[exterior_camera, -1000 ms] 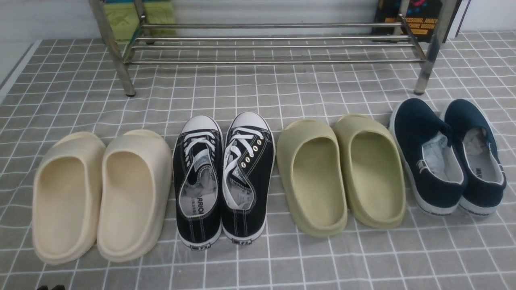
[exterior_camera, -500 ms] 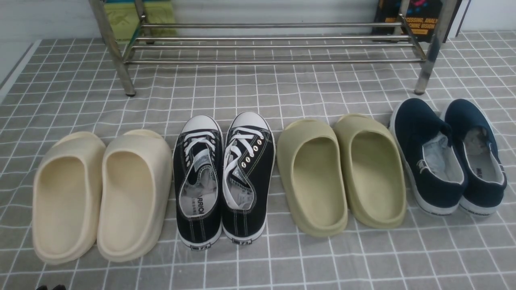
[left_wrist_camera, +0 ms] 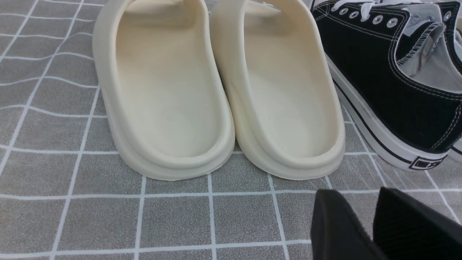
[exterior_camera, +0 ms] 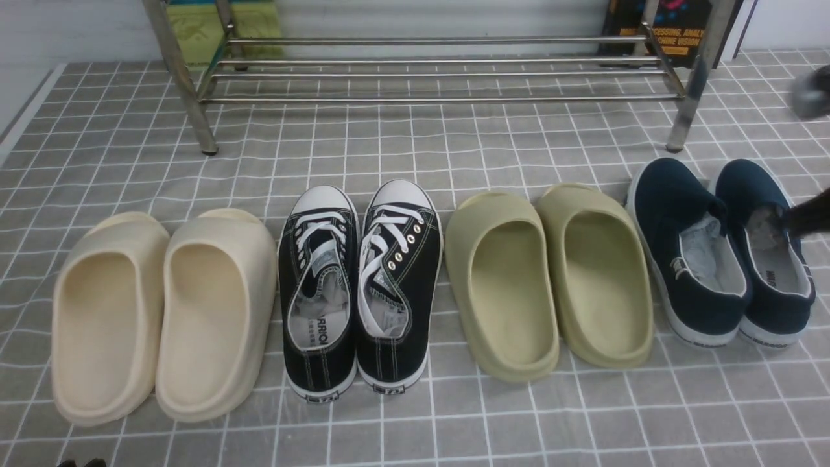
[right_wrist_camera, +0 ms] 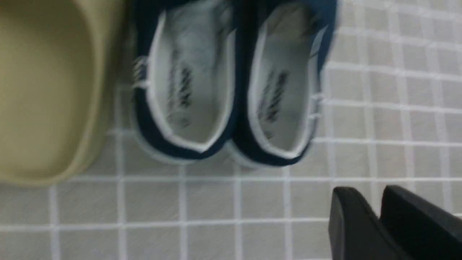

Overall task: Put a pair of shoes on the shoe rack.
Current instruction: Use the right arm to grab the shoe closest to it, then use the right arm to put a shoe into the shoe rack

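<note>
The pair of shoes, two navy slip-ons with white soles, stands at the right of the row: one shoe [exterior_camera: 687,259] and its mate [exterior_camera: 768,259], heels toward me. They also show, blurred, in the right wrist view [right_wrist_camera: 187,90] [right_wrist_camera: 285,90]. The silver shoe rack [exterior_camera: 441,98] stands at the back with bare bars. My right gripper [right_wrist_camera: 368,191] is part open and empty, behind the heels. In the front view it is a dark blur [exterior_camera: 810,217] at the right edge over the outer navy shoe. My left gripper [left_wrist_camera: 357,195] is part open and empty, low behind the cream slippers.
On the grey checked cloth, left to right, stand cream slippers [exterior_camera: 162,311], black lace-up sneakers [exterior_camera: 356,285] and olive slippers [exterior_camera: 551,279]. A green item [exterior_camera: 220,26] and a dark book [exterior_camera: 668,26] stand behind the rack. The cloth's edge [exterior_camera: 19,123] is at far left.
My right arm has come into the front view at the right edge, above the outer navy shoe. The shoes and my left arm have not moved.
</note>
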You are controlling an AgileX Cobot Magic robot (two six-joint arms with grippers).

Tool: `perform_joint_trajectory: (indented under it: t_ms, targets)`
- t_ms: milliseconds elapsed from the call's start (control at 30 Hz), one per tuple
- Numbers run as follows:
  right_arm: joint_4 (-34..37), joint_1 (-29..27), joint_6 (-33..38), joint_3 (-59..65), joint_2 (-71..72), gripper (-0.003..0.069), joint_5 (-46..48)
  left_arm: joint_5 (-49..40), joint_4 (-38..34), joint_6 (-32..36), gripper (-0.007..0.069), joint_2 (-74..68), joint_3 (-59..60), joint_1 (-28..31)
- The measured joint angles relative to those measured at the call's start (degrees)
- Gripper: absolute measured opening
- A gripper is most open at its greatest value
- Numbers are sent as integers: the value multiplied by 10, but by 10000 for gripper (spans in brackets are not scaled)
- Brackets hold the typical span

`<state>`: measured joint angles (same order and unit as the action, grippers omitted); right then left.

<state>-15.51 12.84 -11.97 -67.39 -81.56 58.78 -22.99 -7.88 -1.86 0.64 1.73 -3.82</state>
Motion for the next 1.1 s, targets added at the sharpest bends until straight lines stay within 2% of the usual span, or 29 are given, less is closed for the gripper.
perform_joint_trajectory:
  t_ms: [33,67,100,133,167,267,300,333,433,533,633,667,700,733,800,967,1100]
  targets:
    - [58,-8,31,-23,-37,173,4,0,0,0,190,0,0,0]
    - [65,-9,34,-30,-42,175,3,0,0,0,190,0,0,0]
    - [114,-13,51,-53,-84,213,-19,0,0,0,190,0,0,0]
    - [118,-14,52,-55,-84,213,-22,0,0,0,190,0,0,0]
    - [137,-14,57,-68,-113,263,-51,0,0,0,190,0,0,0]
    - [144,-14,52,-79,-154,386,-96,0,0,0,193,0,0,0]
    - [144,-14,50,-79,-159,395,-101,0,0,0,193,0,0,0]
    - [143,-14,44,-81,-181,453,-117,0,0,0,195,0,0,0]
    - [143,-14,38,-81,-214,491,-132,0,0,0,197,0,0,0]
    - [141,-14,35,-81,-244,449,-144,0,0,0,199,0,0,0]
    - [137,-14,36,-81,-264,282,-150,0,0,0,204,0,0,0]
    - [136,-14,38,-81,-265,253,-150,0,0,0,204,0,0,0]
    - [132,-14,46,-81,-266,130,-151,0,0,0,205,0,0,0]
    - [130,-14,50,-82,-265,81,-150,0,0,0,206,0,0,0]
    - [125,-13,54,-85,-263,52,-143,0,0,0,207,0,0,0]
    - [103,-9,62,-129,-223,57,-55,1,0,0,209,0,0,0]
    - [100,20,94,-194,-185,57,29,1,0,0,209,0,0,0]
